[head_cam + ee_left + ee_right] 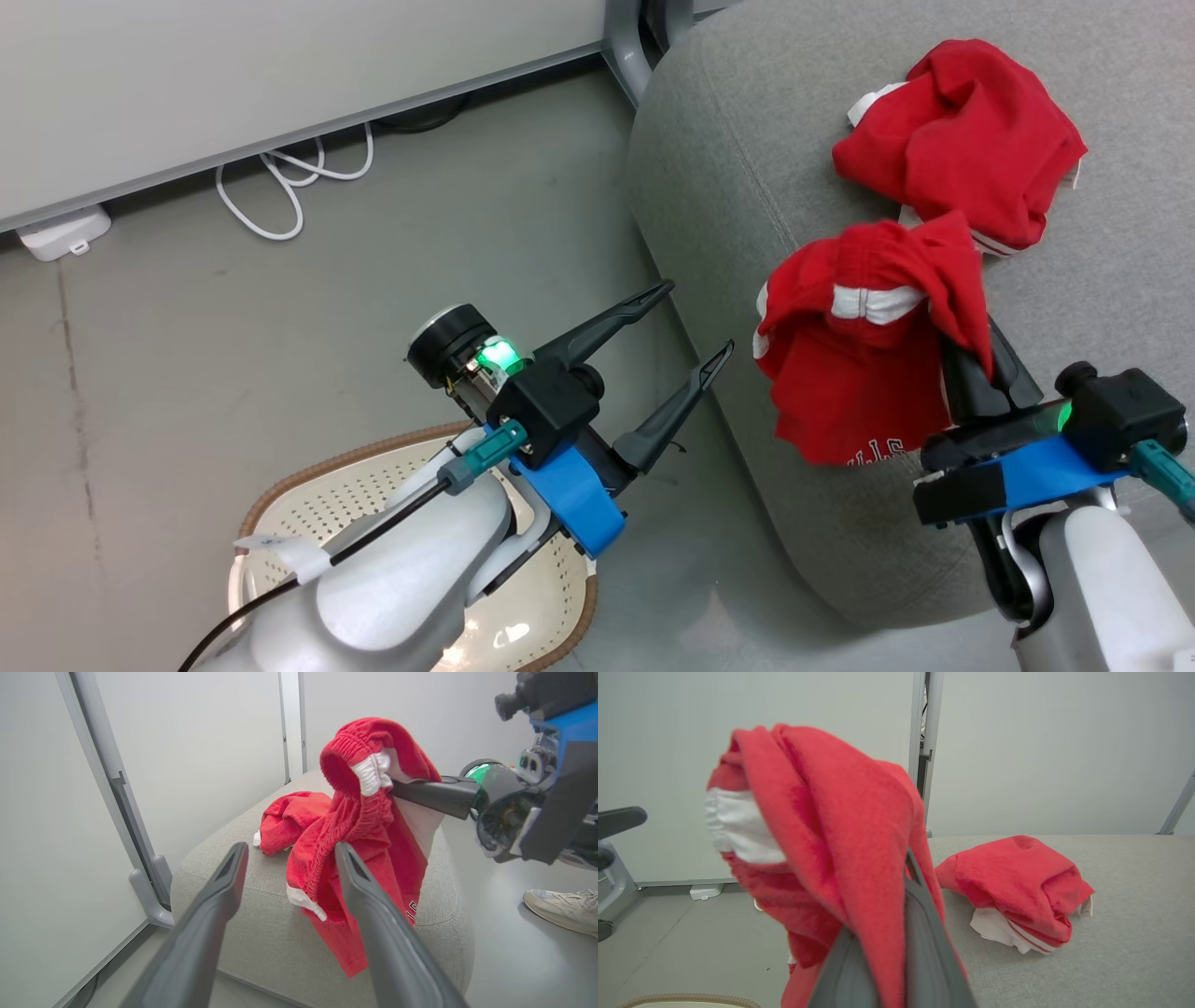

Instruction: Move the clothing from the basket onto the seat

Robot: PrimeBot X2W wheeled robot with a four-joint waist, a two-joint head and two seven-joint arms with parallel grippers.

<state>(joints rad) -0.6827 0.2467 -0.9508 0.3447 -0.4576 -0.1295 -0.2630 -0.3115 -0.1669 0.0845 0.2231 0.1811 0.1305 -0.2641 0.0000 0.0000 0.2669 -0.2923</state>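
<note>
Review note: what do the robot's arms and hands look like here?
The left forearm and right forearm are glossy pale grey shells. The left hand and right hand each have two long tapered dark fingers on a black block with a blue bracket and green light. Both carry a teal connector; a black cable with a white tag runs along the left forearm.
</note>
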